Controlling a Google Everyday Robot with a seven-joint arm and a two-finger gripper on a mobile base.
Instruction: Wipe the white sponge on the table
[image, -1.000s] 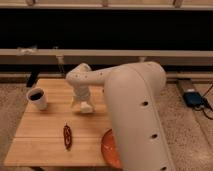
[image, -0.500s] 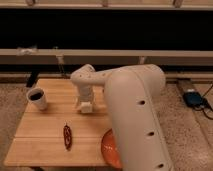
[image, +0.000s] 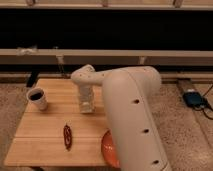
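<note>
The light wooden table (image: 45, 125) fills the lower left of the camera view. My gripper (image: 87, 104) points straight down over the table's middle, at the end of the big white arm. It is closing around the white sponge (image: 88, 107), a pale block at its tip that rests on the table top. The gripper hides most of the sponge.
A white cup with dark liquid (image: 38, 98) stands at the table's left. A small dark red object (image: 67, 136) lies towards the front. An orange-red plate (image: 107, 149) sits at the front right, partly behind my arm. A pale rail runs behind the table.
My gripper has moved down a little at the sponge and begun to close. Cup, red object and plate have not moved.
</note>
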